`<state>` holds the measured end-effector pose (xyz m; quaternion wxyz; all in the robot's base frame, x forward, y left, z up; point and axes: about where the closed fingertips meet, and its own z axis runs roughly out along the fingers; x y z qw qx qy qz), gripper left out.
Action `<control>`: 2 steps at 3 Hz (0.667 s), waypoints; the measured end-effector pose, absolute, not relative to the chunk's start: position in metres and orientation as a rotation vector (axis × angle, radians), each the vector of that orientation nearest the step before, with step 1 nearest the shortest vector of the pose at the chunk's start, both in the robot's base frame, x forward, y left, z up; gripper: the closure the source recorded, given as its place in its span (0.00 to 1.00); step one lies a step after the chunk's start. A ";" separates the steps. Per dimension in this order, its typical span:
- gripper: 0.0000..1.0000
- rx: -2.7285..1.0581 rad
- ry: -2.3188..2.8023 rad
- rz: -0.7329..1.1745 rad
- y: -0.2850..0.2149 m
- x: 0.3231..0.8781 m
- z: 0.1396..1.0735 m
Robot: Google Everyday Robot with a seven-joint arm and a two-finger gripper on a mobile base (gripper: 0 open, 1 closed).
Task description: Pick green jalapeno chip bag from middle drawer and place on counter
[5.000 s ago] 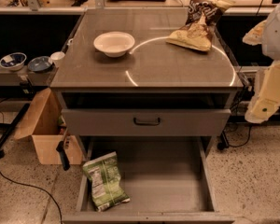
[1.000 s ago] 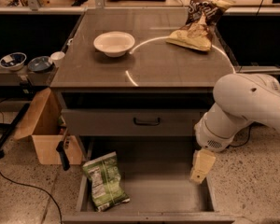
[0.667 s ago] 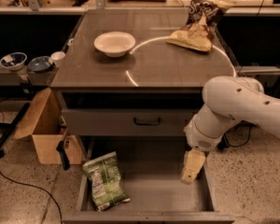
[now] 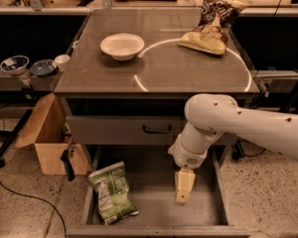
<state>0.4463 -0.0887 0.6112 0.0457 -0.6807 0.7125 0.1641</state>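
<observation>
Speckled floor (image 4: 268,182) is showing down front, with the open middle drawer (image 4: 154,182) sitting nearest. The green chip bag (image 4: 111,192) is lying in its front left corner. The gripper (image 4: 183,195) is hanging over the bare drawer bottom right of the bag, apart from it; can't tell if it's open or closed. Further back, a white bowl (image 4: 122,45) and a brown chip bag (image 4: 212,26) are sitting on the worktop (image 4: 188,73).

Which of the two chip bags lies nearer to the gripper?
The green jalapeno chip bag in the middle drawer; the gripper hangs over that drawer's floor. The brown chip bag sits up on the counter.
</observation>
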 end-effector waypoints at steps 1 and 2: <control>0.00 -2.204 2.058 0.536 -0.058 0.434 0.596; 0.00 -2.196 2.063 0.532 -0.057 0.437 0.591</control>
